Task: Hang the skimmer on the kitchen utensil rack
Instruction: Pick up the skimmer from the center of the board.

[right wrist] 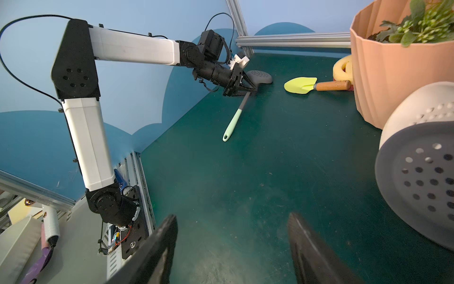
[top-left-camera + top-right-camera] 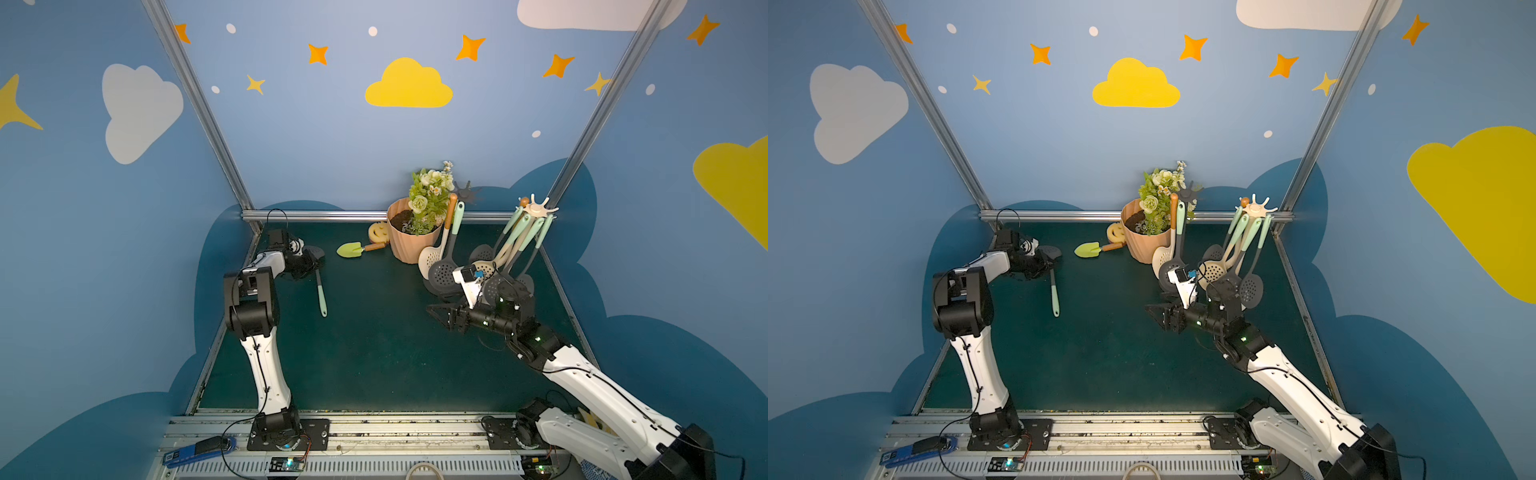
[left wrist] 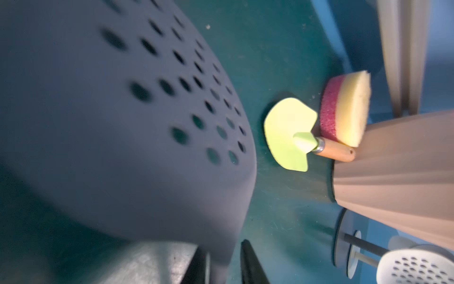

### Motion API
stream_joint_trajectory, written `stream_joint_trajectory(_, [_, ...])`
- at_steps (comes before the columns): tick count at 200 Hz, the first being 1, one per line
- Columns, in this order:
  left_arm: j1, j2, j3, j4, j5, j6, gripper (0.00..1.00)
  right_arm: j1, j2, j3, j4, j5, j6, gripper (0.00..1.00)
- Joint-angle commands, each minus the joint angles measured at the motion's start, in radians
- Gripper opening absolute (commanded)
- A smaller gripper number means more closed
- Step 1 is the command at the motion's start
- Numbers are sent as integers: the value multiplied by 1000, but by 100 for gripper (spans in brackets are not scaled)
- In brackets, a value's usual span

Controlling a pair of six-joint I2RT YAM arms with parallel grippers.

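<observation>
The skimmer (image 2: pixel 320 291) lies flat on the green table (image 2: pixel 374 365) at about 10 o'clock. Its grey holed head is toward the far left corner and its mint handle points back toward 6.

The left arm rises from its base at 7 o'clock, folds sharply at the elbow and reaches its forearm out toward 10, with the wrist dipped to the table. The left gripper (image 1: pixel 249 89) sits over the skimmer's thin neck just behind the head. In the left wrist view its fingers (image 3: pixel 250 265) stand narrow on either side of the neck. A sliver of table shows beside one of them, so I cannot tell whether the neck is actually pinched.

The right arm stretches from 5 o'clock out toward 3, with its wrist turned so the right gripper (image 2: pixel 442 318) points across toward the centre, clear of the table. Its jaws are wide apart with nothing between them.

The rack (image 2: pixel 536 210) stands at 2 o'clock with several mint-handled utensils hanging from its cream top, just behind the right wrist. A flower pot (image 2: pixel 409 245) stands at about 12:30. A small trowel (image 2: pixel 353 249) and a sponge (image 2: pixel 378 232) lie beside it toward 11.
</observation>
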Motion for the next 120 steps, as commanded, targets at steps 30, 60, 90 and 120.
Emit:
stream_joint_trajectory(30, [1,-59,-59,190,154,-113,11,4,3,43,6,-14,-16,70])
stream_joint_trajectory(60, [-16,-117,-95,190,153,-113,10,4,-13,28,9,-14,-15,70])
stream_joint_trajectory(90, [-48,-189,-143,183,141,-114,8,12,-19,1,41,-20,-17,70])
stream_joint_trajectory(120, [-77,-288,-230,213,151,-143,5,37,-11,-27,77,-16,-48,70])
